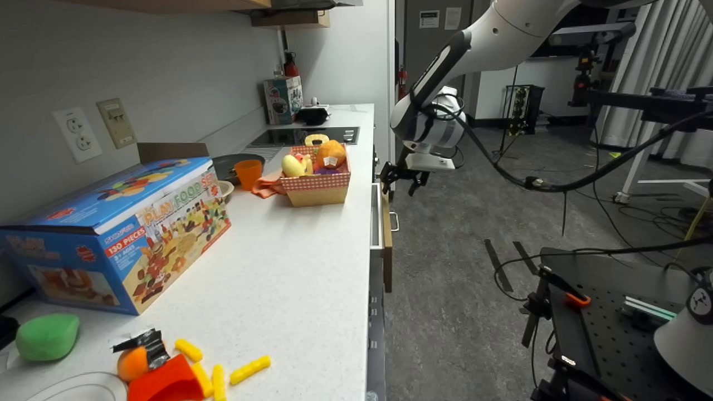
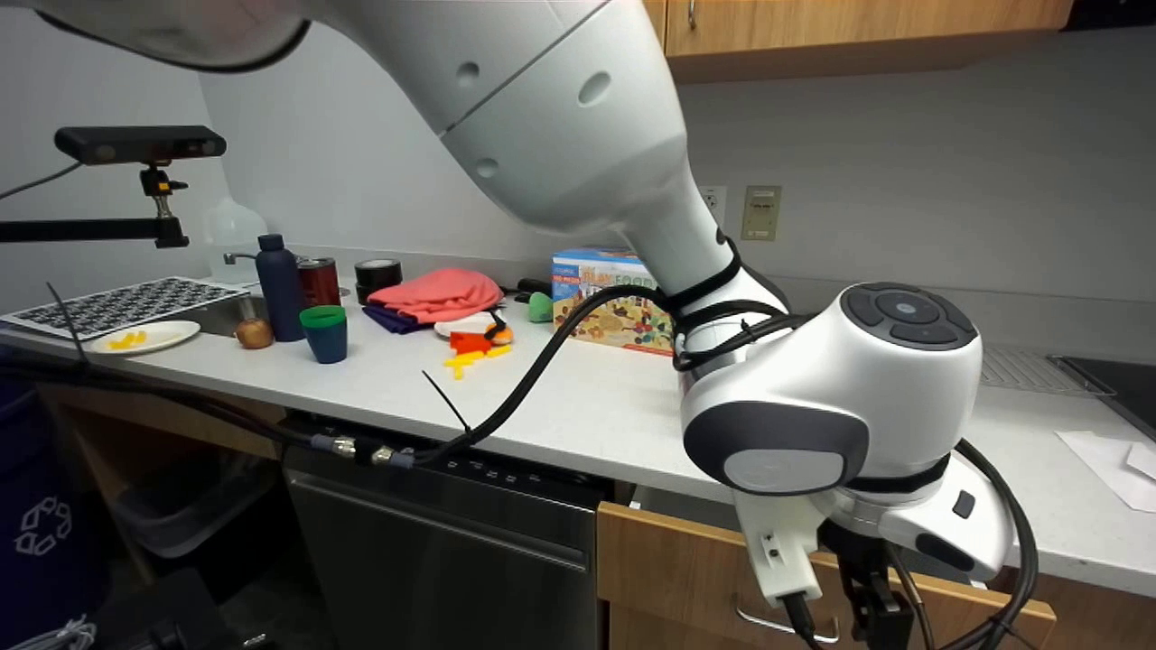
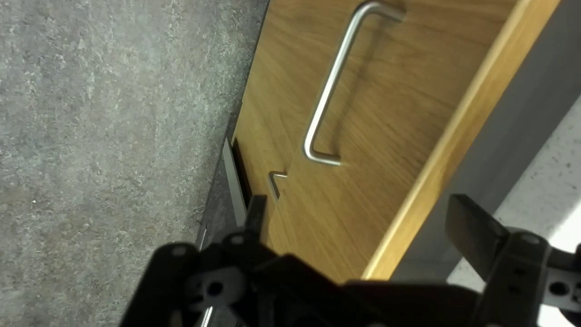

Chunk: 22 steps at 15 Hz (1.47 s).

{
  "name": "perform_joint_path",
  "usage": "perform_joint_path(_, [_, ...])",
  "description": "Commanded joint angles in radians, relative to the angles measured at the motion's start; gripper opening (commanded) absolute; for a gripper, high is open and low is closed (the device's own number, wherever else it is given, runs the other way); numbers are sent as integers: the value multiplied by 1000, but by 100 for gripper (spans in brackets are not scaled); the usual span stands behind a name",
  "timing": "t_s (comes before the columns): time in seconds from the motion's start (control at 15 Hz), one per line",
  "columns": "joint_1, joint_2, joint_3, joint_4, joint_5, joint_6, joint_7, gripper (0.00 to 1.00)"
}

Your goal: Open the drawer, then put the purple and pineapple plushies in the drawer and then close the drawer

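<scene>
Evidently the drawer (image 3: 399,113) stands open near the spread jaws; purple plushie (image 1: 327,171) and likely pineapple plushie (image 1: 316,136) I find apart from them; loading and closing outstanding

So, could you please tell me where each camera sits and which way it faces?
An exterior view sits above the counter, looking along it toward the cooktop; the arm and claw show, and apparently part of the base.
An exterior view stands out from the counter, facing the wall; the arm looms close, the claw cut off below.
The wrist view, on the wrist, looks past the claw's fingers at the drawer and floor.
Both exterior views share the play-food box, counter and drawer.
</scene>
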Motion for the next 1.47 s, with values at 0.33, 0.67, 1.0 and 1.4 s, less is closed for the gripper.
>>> perform_joint_path(0.33, [-26, 102, 16, 108, -6, -4, 74, 100])
perform_joint_path(0.67, [10, 93, -30, 98, -49, -26, 147, 100])
perform_joint_path(1.0, [129, 47, -215, 43, -243, -161, 368, 100])
perform_joint_path(1.4, [205, -12, -349, -32, -419, -344, 510, 100])
